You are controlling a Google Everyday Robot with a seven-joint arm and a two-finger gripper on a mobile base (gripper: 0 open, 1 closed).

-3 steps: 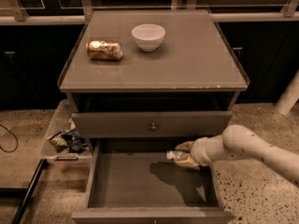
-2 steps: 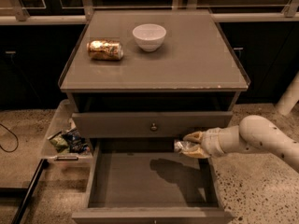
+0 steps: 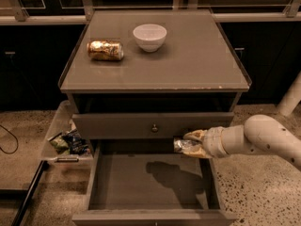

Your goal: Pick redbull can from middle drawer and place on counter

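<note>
My gripper (image 3: 192,143) comes in from the right and is shut on the redbull can (image 3: 181,145), a small silver can held on its side. It hangs above the back right part of the open middle drawer (image 3: 141,178), level with the closed drawer front that has a brass knob (image 3: 154,127). The can casts a shadow on the drawer's grey bottom. The counter (image 3: 188,65) lies above and behind the gripper.
A gold-brown can (image 3: 105,50) lies on its side at the counter's left and a white bowl (image 3: 149,36) stands at its back middle. A clear bin of wrappers (image 3: 66,140) sits on the floor to the left of the cabinet.
My gripper has lifted the can up out of the drawer and a little toward the back, from near the drawer's bottom to the height of the upper drawer front.
</note>
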